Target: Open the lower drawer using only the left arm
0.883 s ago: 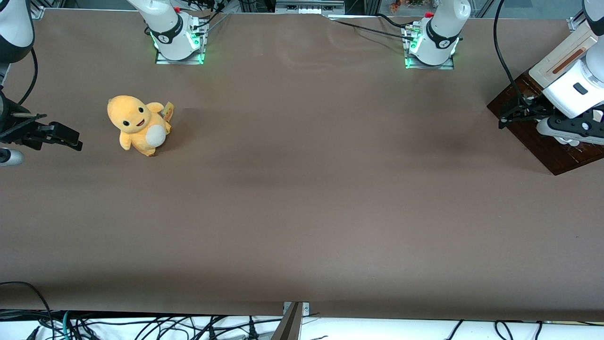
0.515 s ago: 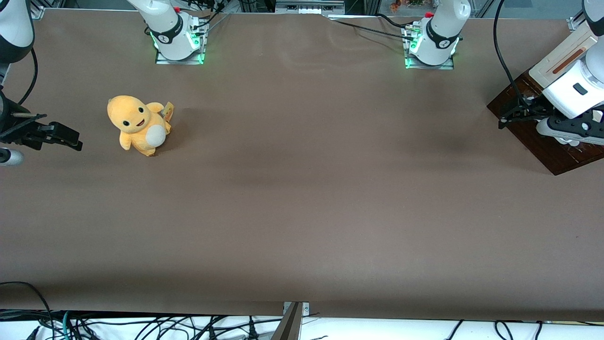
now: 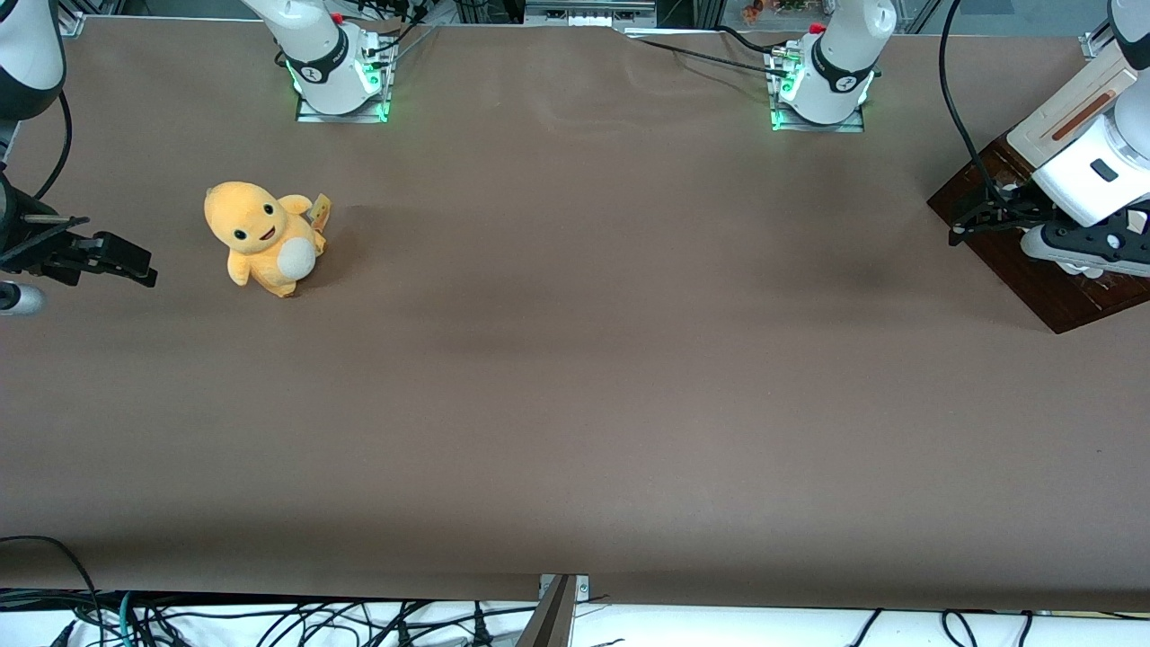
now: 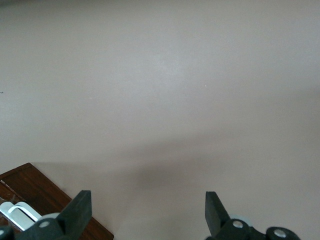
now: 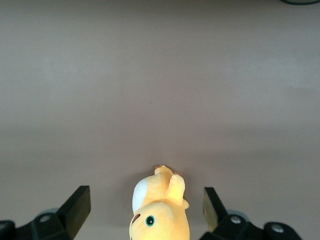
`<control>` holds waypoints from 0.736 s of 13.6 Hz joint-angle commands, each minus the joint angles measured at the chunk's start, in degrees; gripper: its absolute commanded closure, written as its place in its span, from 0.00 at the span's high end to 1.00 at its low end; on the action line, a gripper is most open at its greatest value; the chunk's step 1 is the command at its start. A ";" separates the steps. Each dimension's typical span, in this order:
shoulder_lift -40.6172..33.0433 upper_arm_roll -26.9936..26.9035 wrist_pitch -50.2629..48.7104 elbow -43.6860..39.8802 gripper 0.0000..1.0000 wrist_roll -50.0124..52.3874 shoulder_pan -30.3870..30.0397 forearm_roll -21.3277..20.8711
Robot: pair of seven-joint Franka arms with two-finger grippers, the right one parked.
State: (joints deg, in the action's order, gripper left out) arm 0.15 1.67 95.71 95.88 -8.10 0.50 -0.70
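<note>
gripper (image 4: 145, 215) spread wide, holding nothing | lower drawer (image 4: 35, 200) just beside it

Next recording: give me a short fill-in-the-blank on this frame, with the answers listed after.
1. The gripper shows its jaws ____ in the left wrist view.
2. The gripper hovers over the dark-brown ____.
3. The handle on the drawer is ____ in colour.
4. The plush toy on the table is ____.

Answers: open; lower drawer; white; yellow
</note>
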 commanded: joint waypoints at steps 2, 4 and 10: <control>1.08 0.09 -0.97 -2.98 1.00 -0.16 -0.42 1.05; 1.17 0.09 -1.05 -3.15 1.00 -0.24 -0.50 0.61; 1.26 0.09 -1.05 -3.15 1.00 -0.25 -0.50 0.35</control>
State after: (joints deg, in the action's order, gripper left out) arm 0.42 1.59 95.71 94.69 -8.08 0.37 -0.70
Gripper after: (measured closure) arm 0.000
